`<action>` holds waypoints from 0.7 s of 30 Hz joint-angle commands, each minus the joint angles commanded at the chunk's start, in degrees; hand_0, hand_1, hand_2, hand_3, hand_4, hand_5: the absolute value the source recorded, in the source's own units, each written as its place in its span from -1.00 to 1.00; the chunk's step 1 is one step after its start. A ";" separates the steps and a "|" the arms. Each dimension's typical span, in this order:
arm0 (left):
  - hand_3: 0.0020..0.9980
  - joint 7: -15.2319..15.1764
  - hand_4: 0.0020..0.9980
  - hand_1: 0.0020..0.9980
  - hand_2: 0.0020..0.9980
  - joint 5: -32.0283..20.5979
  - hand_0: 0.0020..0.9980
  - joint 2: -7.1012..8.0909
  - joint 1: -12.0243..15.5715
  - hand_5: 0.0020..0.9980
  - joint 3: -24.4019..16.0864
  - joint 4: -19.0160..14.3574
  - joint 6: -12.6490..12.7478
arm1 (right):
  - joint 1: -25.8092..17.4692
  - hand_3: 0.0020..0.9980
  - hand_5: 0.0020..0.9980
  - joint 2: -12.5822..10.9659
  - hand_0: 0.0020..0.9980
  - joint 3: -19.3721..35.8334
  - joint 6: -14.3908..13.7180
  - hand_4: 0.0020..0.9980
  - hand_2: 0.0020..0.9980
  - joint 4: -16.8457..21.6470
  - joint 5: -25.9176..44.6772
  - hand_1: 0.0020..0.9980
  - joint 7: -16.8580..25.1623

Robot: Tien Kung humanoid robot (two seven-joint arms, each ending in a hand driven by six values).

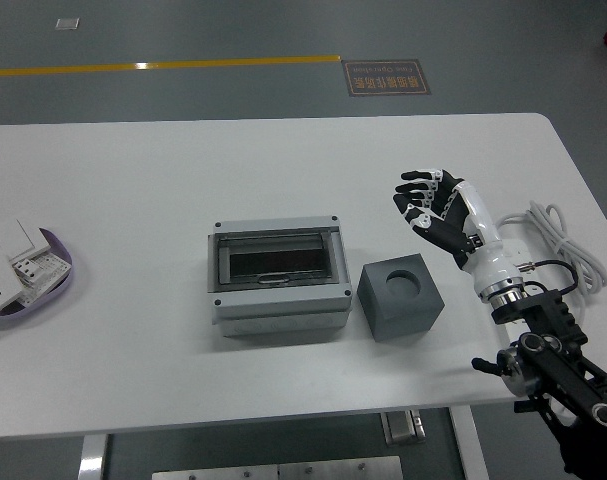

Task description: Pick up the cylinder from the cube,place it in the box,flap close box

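A dark grey cube (401, 298) with a round hole in its top sits on the white table (283, 170), just right of the grey box (277, 277). The box has a dark see-through flap lying down over its opening. No cylinder shows anywhere; the cube's hole looks empty. My right hand (427, 203) hovers above the table, up and to the right of the cube, fingers spread and loosely curled, holding nothing. My left arm is out of view.
A purple bowl (55, 272) with white parts rests at the table's left edge. A coiled white cable (565, 243) lies at the right edge, beside my right forearm.
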 joint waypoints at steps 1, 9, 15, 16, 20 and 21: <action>0.32 0.02 0.30 0.22 0.22 0.07 0.14 -0.01 0.04 -0.75 -0.03 0.00 -0.02 | -0.10 0.15 -0.67 -0.03 0.15 0.16 -0.01 0.53 0.12 0.02 -0.13 0.12 -0.06; 0.32 0.02 0.30 0.22 0.22 0.17 0.14 0.29 -0.13 -0.75 -0.20 0.00 0.00 | -0.41 0.12 -0.65 -0.46 0.15 0.81 -0.22 0.54 0.11 0.39 -1.25 0.12 -0.40; 0.32 0.19 0.30 0.22 0.22 0.54 0.14 0.30 -0.18 -0.75 -0.57 0.00 -0.10 | -0.60 0.12 -0.64 -0.51 0.15 1.15 -0.31 0.55 0.10 0.35 -1.40 0.11 -0.40; 0.32 0.20 0.30 0.22 0.22 0.57 0.14 0.30 -0.20 -0.75 -0.61 0.00 -0.10 | -0.65 0.12 -0.64 -0.50 0.15 1.23 -0.31 0.55 0.10 0.34 -1.40 0.11 -0.39; 0.32 0.20 0.30 0.22 0.22 0.57 0.14 0.32 -0.25 -0.75 -0.62 0.00 -0.13 | -0.77 0.12 -0.63 -0.48 0.15 1.42 -0.33 0.55 0.10 0.34 -1.50 0.11 -0.38; 0.32 0.20 0.30 0.22 0.22 0.58 0.14 0.33 -0.26 -0.75 -0.63 0.00 -0.13 | -0.79 0.12 -0.63 -0.48 0.15 1.45 -0.34 0.55 0.10 0.34 -1.53 0.11 -0.38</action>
